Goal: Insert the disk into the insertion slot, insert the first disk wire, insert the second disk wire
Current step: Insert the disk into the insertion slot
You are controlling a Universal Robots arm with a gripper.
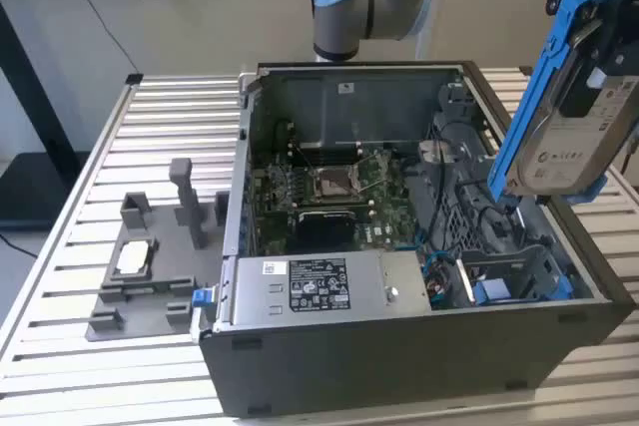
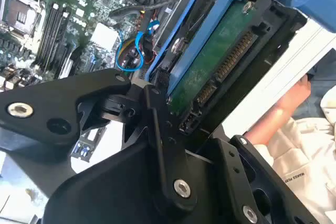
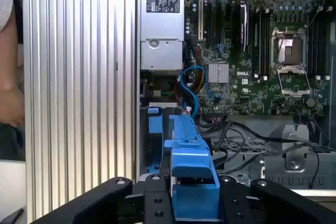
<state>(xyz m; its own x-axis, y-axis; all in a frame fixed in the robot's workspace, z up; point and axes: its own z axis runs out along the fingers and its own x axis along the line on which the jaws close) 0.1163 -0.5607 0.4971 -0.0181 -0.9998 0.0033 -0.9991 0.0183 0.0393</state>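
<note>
Gripper (image 3: pixel 191 199) clamps the disk (image 1: pixel 574 137) — raised above the insertion slot (image 1: pixel 517 271).

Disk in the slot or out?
Out. Claw grips disk on edge, in the air above the case, clear of slot.

table (image 1: pixel 180 117) – slatted metal | on it: open computer case (image 1: pixel 399 366) | grey fixture (image 1: pixel 150 291)

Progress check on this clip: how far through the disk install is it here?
Nothing is finished yet. The gripper holds the disk in the air above the open case; the insertion slot looks empty. Both wire insertions remain: the blue cable lies in the case, away from the disk.
</note>
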